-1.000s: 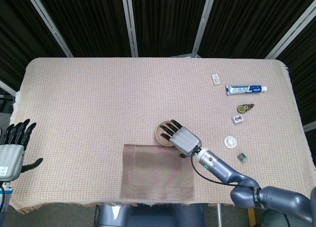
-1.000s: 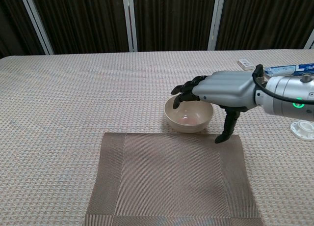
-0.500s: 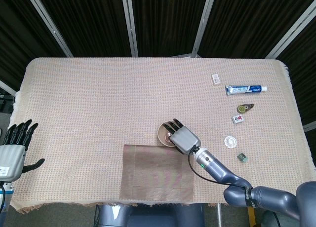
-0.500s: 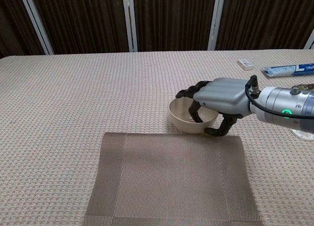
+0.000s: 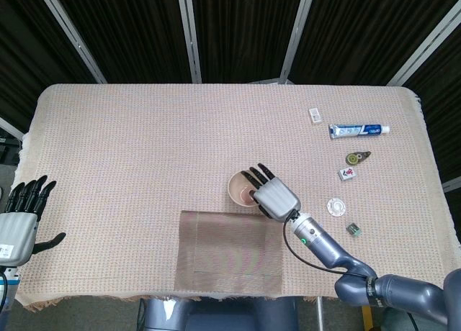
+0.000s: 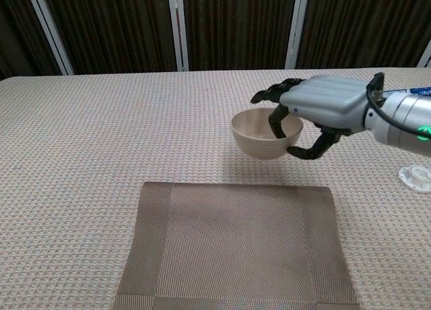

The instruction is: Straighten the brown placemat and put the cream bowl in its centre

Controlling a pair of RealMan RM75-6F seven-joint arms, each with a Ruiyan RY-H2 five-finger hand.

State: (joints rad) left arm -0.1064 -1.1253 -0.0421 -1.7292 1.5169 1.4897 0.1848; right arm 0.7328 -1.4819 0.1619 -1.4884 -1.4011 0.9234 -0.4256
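Cream in colour, the bowl [image 6: 264,133] is up in the air, off the table, and its shadow falls on the cloth below it. The right hand [image 6: 322,108] holds it by the rim on the bowl's 3 o'clock side. Some fingers [image 6: 275,120] dip inside the bowl and the thumb hooks under the outside wall. In the head view the right hand [image 5: 275,197] covers part of the cream bowl [image 5: 240,189].

Just below the bowl, at its 6 o'clock, lies the brown placemat [image 6: 236,246]. It is flat on the woven tablecloth [image 6: 101,128], near the front edge of the table, and its sides run about even with the table edge. The bowl is not over the mat's middle; it hangs past the mat's far edge, near the far right corner of the brown placemat [image 5: 229,252].

Far off at 9 o'clock, at the table's edge, is the left hand [image 5: 20,219]. Its fingers are spread apart and it holds nothing.

At 2 o'clock from the bowl lies a toothpaste tube [image 5: 358,131], with a small white box [image 5: 315,114] beside it. Closer to the hand, at 3 o'clock, sits a round white cap [image 5: 336,206].
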